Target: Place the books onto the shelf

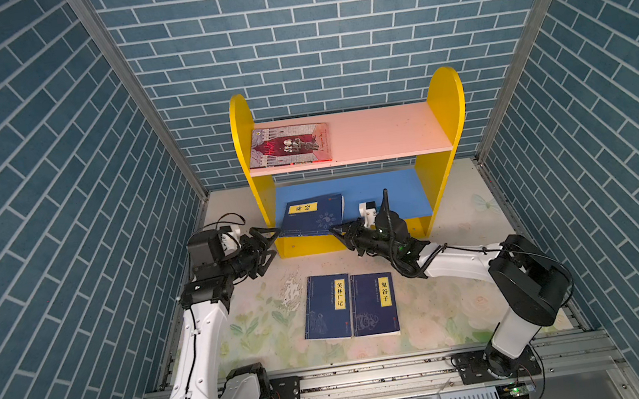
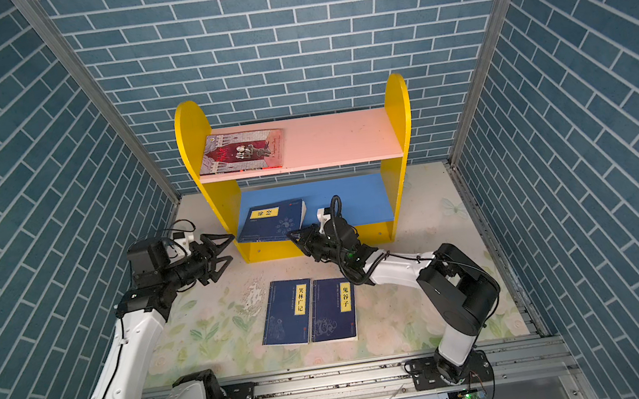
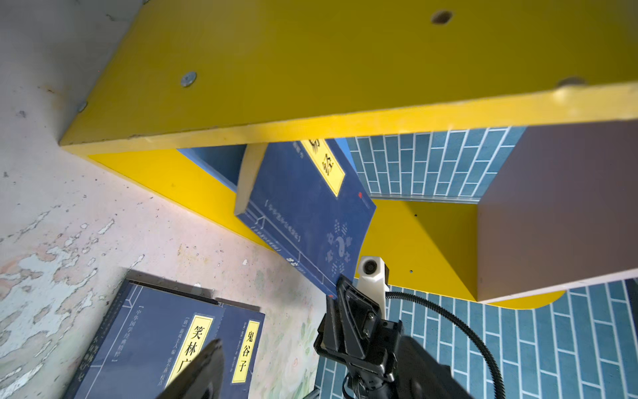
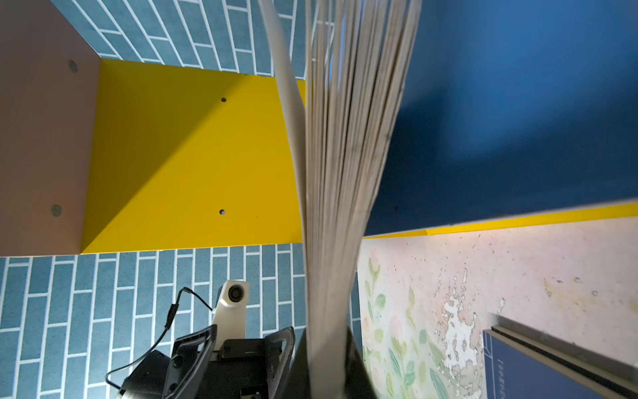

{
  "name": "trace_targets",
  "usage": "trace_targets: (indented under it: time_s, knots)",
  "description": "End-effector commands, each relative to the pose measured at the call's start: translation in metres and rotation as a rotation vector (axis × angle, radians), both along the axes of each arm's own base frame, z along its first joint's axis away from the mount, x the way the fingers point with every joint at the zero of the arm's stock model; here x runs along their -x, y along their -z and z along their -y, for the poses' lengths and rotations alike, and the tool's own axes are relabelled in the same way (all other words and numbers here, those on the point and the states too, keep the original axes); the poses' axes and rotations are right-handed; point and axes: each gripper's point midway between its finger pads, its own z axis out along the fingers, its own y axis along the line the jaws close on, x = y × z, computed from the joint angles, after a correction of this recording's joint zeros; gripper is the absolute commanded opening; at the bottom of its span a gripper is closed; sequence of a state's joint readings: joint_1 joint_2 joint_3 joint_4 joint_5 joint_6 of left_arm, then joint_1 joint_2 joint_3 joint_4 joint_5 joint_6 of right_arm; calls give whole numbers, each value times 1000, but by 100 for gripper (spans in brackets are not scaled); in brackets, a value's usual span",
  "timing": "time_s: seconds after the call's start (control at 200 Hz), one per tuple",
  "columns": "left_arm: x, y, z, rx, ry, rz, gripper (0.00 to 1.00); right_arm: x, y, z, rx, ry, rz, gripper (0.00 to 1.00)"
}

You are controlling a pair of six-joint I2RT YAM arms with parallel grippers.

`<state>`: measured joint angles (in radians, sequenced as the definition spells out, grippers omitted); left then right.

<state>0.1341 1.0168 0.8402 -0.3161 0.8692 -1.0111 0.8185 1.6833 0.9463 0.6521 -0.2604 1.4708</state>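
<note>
Blue brick walls (image 1: 286, 24), flowered table (image 1: 449, 309). The right gripper (image 1: 336, 232) is clenched on the navy book (image 1: 311, 216), which slants ahead onto the shelf (image 1: 441, 117), on its blue board (image 1: 384, 196); the left gripper (image 1: 273, 241) gapes empty alongside. I'd push deeper before releasing.

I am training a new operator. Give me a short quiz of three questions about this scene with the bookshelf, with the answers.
1. True or false: the illustrated book lies flat on the pink upper board.
2. How many navy books lie flat on the table?
3. Which arm has its jaws shut on the tilted navy book at the blue lower board? A) left arm B) right arm C) neither
Key: 1 true; 2 two; 3 B.
</note>
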Motion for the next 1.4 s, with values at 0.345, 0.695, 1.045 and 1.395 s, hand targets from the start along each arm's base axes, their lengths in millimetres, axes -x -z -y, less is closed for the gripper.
trace_targets:
  time_s: [0.345,0.695,1.045,1.395]
  knots:
    - [2,-42,-8,23,36,138,81,-11,-6,-3,70,-91,54,0]
    - [0,-41,-12,51,18,137,81,-26,-4,-15,50,-110,34,0]
    - [-1,-32,-12,65,9,112,81,-37,-1,-11,39,-50,33,0]
    - [-3,-30,-12,88,6,103,81,-43,-2,-14,40,-35,26,0]
